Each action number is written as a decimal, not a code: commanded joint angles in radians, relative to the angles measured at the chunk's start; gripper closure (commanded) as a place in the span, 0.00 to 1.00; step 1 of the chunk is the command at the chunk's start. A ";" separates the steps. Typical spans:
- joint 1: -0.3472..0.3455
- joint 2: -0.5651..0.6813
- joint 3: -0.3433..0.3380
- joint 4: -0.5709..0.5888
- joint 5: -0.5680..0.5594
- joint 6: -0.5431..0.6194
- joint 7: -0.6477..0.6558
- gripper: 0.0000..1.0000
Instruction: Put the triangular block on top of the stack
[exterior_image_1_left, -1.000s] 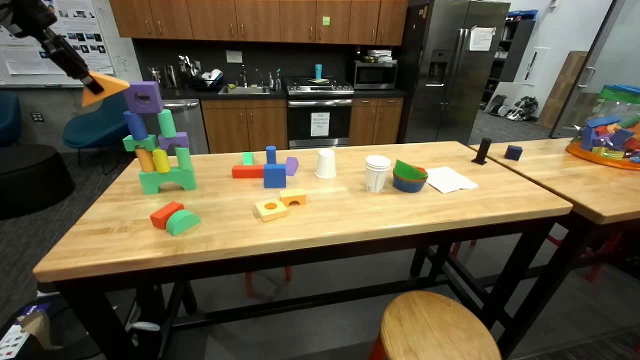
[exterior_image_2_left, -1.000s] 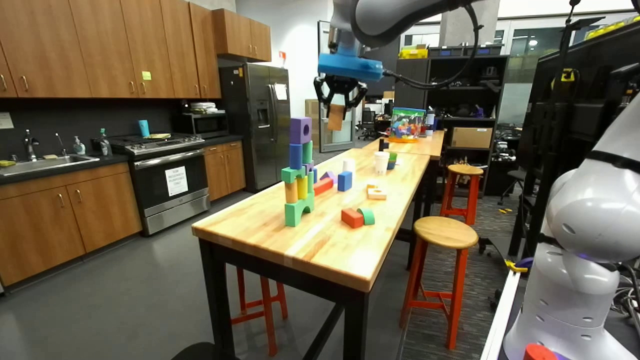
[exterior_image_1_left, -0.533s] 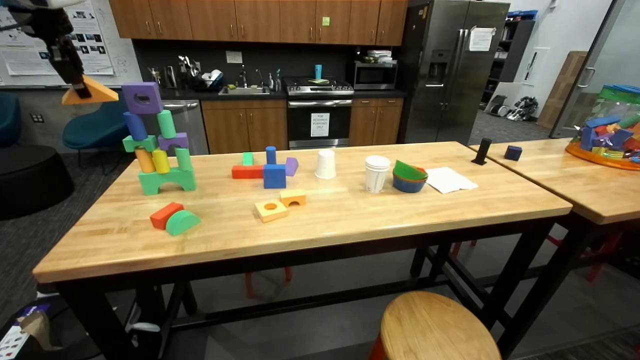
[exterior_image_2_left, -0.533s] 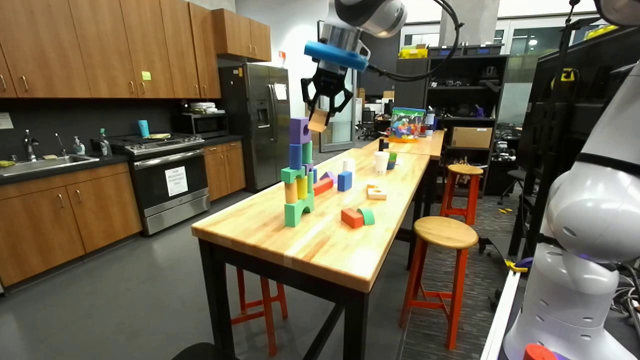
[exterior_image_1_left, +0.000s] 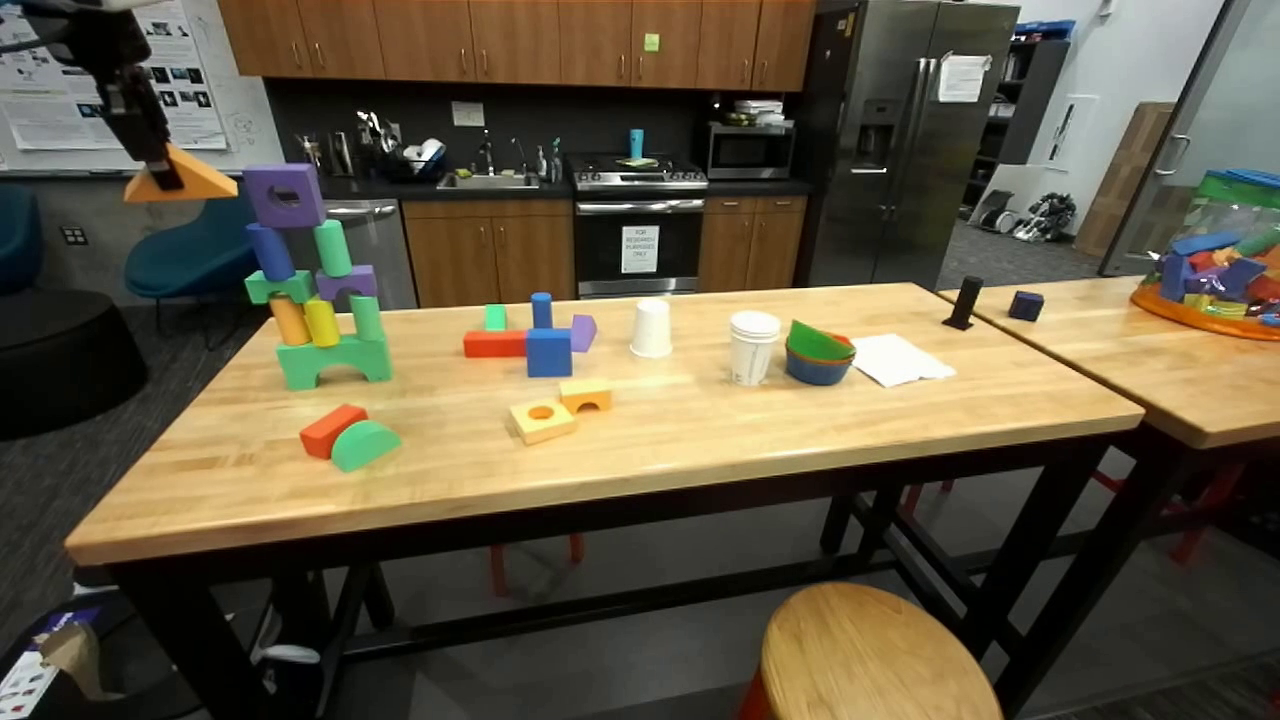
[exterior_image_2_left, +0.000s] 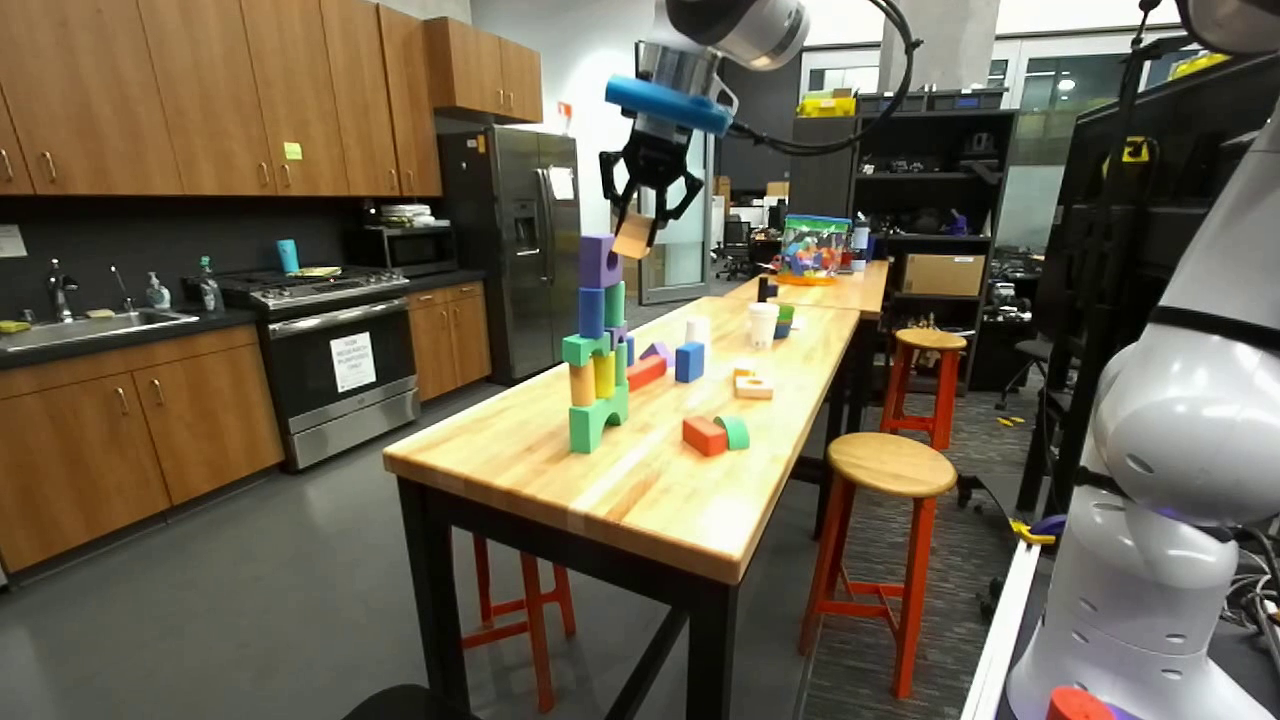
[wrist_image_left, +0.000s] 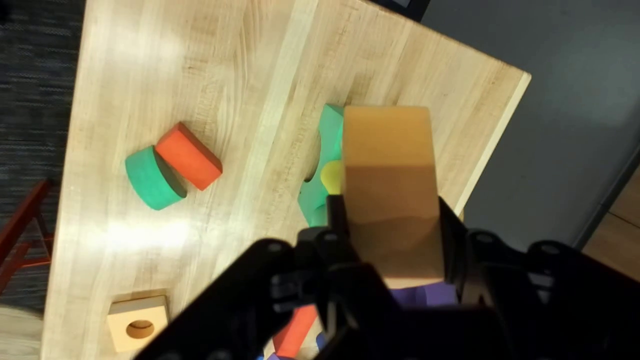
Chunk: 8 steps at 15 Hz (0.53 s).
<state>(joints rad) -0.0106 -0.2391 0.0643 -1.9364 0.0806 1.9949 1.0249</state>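
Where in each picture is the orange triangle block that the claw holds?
In an exterior view: upper left, the orange triangle block.
In an exterior view: upper middle, the orange triangle block.
Wrist view: just right of centre, the orange triangle block, looking rectangular.
Shared landmark, in all three: the green half-round block.

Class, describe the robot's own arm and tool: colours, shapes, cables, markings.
The arm is white and rounded, with dark bands, a silvery wrist and a blue collar. A dark cable loops out near the collar. The tool is black and angular, with two jointed fingers. No lettering is readable.
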 joint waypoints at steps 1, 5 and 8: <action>-0.007 -0.002 0.003 -0.008 0.002 0.011 0.014 0.84; -0.014 0.000 -0.002 0.028 -0.007 0.002 0.002 0.84; -0.019 0.020 -0.004 0.111 -0.027 -0.049 -0.017 0.84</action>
<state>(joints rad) -0.0247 -0.2391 0.0624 -1.9102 0.0698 2.0011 1.0265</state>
